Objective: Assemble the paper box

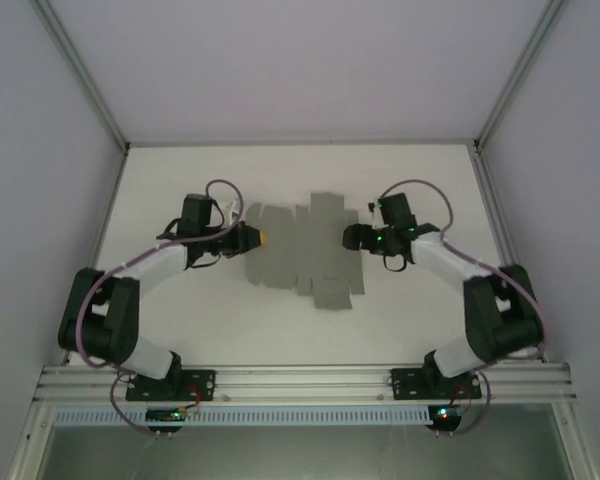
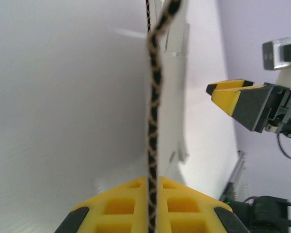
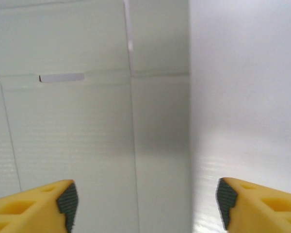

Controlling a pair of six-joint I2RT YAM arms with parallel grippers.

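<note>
The paper box (image 1: 305,255) is a flat grey die-cut blank with flaps and tabs, lying in the middle of the white table (image 1: 180,330). My left gripper (image 1: 261,240) is at the blank's left edge. In the left wrist view its yellow fingers (image 2: 184,204) are shut on the thin cardboard edge (image 2: 153,97), which I see edge-on. My right gripper (image 1: 351,238) hovers over the blank's right edge. In the right wrist view that gripper (image 3: 145,204) is wide open above a grey panel (image 3: 87,136) with fold lines and a slot, and holds nothing.
Metal frame posts (image 1: 85,85) and pale walls enclose the table on the left, right and back. Bare table (image 3: 242,107) lies right of the blank's edge. In the left wrist view the right gripper (image 2: 228,90) shows across the blank.
</note>
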